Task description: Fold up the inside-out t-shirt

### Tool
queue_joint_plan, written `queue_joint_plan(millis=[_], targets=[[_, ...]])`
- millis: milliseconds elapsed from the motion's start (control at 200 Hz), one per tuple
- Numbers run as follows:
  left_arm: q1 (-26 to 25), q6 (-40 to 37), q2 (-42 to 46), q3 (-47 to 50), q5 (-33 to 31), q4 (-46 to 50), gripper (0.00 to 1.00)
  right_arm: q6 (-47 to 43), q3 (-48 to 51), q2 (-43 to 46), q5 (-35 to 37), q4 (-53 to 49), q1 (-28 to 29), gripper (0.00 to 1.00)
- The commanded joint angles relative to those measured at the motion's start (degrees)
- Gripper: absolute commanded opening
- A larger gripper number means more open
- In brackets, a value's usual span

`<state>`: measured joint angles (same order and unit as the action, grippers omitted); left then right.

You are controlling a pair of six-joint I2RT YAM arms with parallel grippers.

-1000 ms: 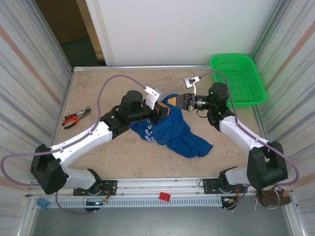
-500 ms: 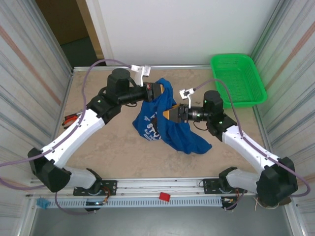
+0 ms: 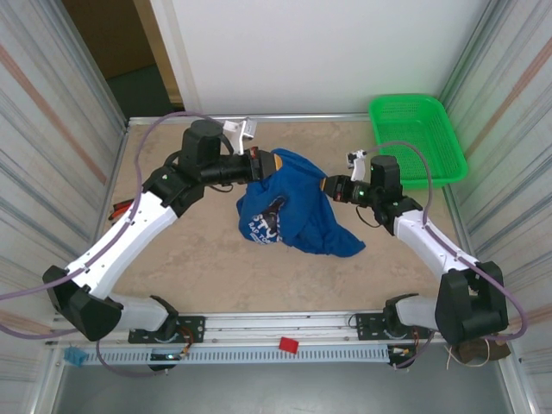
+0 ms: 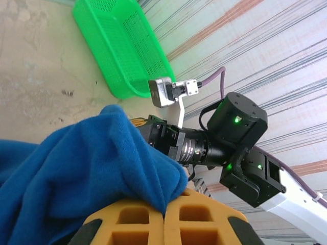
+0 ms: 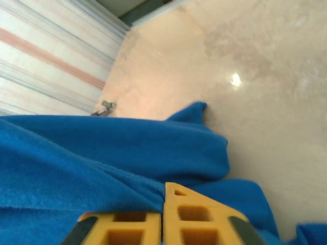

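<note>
Across the middle of the tan surface [image 3: 190, 259] we see the inside-out t-shirt [image 3: 297, 216] hanging bunched between our two arms, white lettering showing. The green basket [image 3: 418, 138] sits at the far right corner. Our left end effector [image 3: 280, 162] is clamped on the shirt's upper edge. Our right end effector [image 3: 328, 185] pinches its right edge, fingers together.

Beige marbled tabletop [image 3: 207, 259] — white back wall [image 3: 328, 52], striped corrugated side panels [image 3: 52, 129], dark doorway [image 3: 129, 60] upper left.
</note>
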<state>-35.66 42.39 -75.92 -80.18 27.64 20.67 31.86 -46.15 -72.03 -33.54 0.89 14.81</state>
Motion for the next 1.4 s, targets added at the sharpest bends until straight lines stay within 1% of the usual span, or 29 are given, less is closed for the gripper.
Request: queue_joint_plan(millis=[0,30,50,125,230,261,366,406,491,581,626,661,686,706,751,772,777,837,857,897,912,977,1017,1097,1137,1177,1222,1308,1393], targets=[[0.18,6.88,3.69,1.35,0.48,-5.51,0.0,-1.46,-3.61,5.33,7.69,-11.15,2.6,0.53],[-0.16,8.67,4.12,2.61,-0.92,-6.73,0.0,-1.99,-4.33,8.34,10.56,-12.54,4.67,0.61],[-0.42,9.81,4.4,3.36,-1.96,-7.45,0.0,-2.3,-4.84,10.08,12.37,-13.47,6.15,0.63],[-1.98,12.79,5.24,5.38,-6.64,-8.99,0.0,-2.58,-7.4,14.55,16.56,-16.35,10.48,0.64],[-4.97,16.27,6.28,7.19,-14.38,-9.95,0.0,-2.08,-9.42,17.17,22.14,-16.1,17.37,0.66],[-5.77,17.65,6.54,7.75,-16.22,-10.3,0.0,-1.98,-9.8,17.12,23.41,-15.42,19.12,0.68],[-8.23,21.77,6.84,9.2,-21.77,-12.3,0.0,-1.97,-11.35,15.69,27.33,-12.96,25.25,0.69],[-8.99,22.63,6.59,9.11,-23.32,-12.37,0.0,-2.22,-11.86,13.32,28.38,-11.88,26.94,0.72],[-10.27,23.64,5.85,8.29,-25.36,-12.37,0.0,-2.72,-13.25,9.92,29.65,-10.59,29.05,0.72],[-10.94,24.29,5.1,7.45,-25.49,-12.71,0.0,-2.93,-13.79,6.59,29.72,-8.56,29.75,0.72],[-11.03,24.7,4.76,7.19,-24.94,-12.97,0.0,-3.07,-13.77,5.38,30.18,-7.71,29.84,0.67],[-11.01,24.94,4.55,7.15,-24.34,-13.18,0.0,-3.39,-13.71,4.79,30.82,-7.49,29.76,0.59],[-11.01,25.01,4.49,7.06,-24.03,-13.19,0.0,-3.59,-13.55,4.61,31.28,-7.19,29.61,0.51],[-11.01,25.1,4.47,7.06,-23.83,-13.19,0.0,-3.64,-13.34,4.61,31.34,-6.86,29.33,0.41],[-10.93,24.76,4.46,7.12,-23.6,-13.15,0.0,-3.22,-12.73,4.84,30.32,-5.84,28.29,0.12],[-10.85,24.56,4.55,7.19,-23.57,-13.11,0.01,-3.01,-12.38,5.15,29.54,-5.44,27.73,0.01],[-10.8,24.49,4.55,7.21,-23.63,-13.11,0.01,-2.93,-12.3,5.24,29.25,-5.31,27.55,0.0],[-10.05,23.85,4.88,7.53,-23.36,-12.87,0.11,-2.14,-11.24,6.35,25.98,-4.61,25.08,0.0],[-9.61,23.6,5.01,7.65,-23.12,-12.92,0.17,-1.94,-10.81,6.85,24.88,-4.38,24.17,0.0],[-8.59,21.99,5.24,7.67,-22.41,-13.05,0.34,-1.51,-9.69,8.05,22.31,-3.61,22.43,0.0],[-8.18,21.09,5.36,7.6,-22.22,-12.76,0.39,-1.32,-9.21,8.54,21.31,-3.23,21.82,0.0],[-6.47,16.93,6.14,6.56,-22.78,-9.51,0.49,-0.86,-7.38,10.63,17.01,-1.76,19.08,0.0],[-5.33,13.39,6.75,6.53,-22.49,-9.18,0.55,-0.74,-6.72,11.66,14.87,-1.63,17.77,0.0],[-3.64,7.33,7.4,5.4,-22.85,-4.51,0.6,-0.79,-6.11,13.25,12.81,-2.44,15.97,0.0],[-3.21,3.6,7.38,5.2,-22.22,-3.54,0.61,-0.74,-5.9,13.95,12.16,-2.77,15.37,0.0],[-3.05,1.64,6.92,4.7,-21.88,-1.4,0.62,-0.74,-5.72,14.39,11.33,-2.98,15.02,0.0],[-3.0,-1.32,6.11,4.68,-19.35,-1.58,0.63,-0.7,-5.7,14.53,10.65,-3.07,14.74,0.0],[-3.28,-3.68,3.66,4.46,-15.71,-0.71,0.64,-0.57,-5.79,14.42,9.54,-3.01,14.72,0.0],[-4.08,-4.99,1.6,4.97,-15.49,-1.3,0.65,0.03,-5.65,14.29,8.98,-2.41,14.81,0.0]])
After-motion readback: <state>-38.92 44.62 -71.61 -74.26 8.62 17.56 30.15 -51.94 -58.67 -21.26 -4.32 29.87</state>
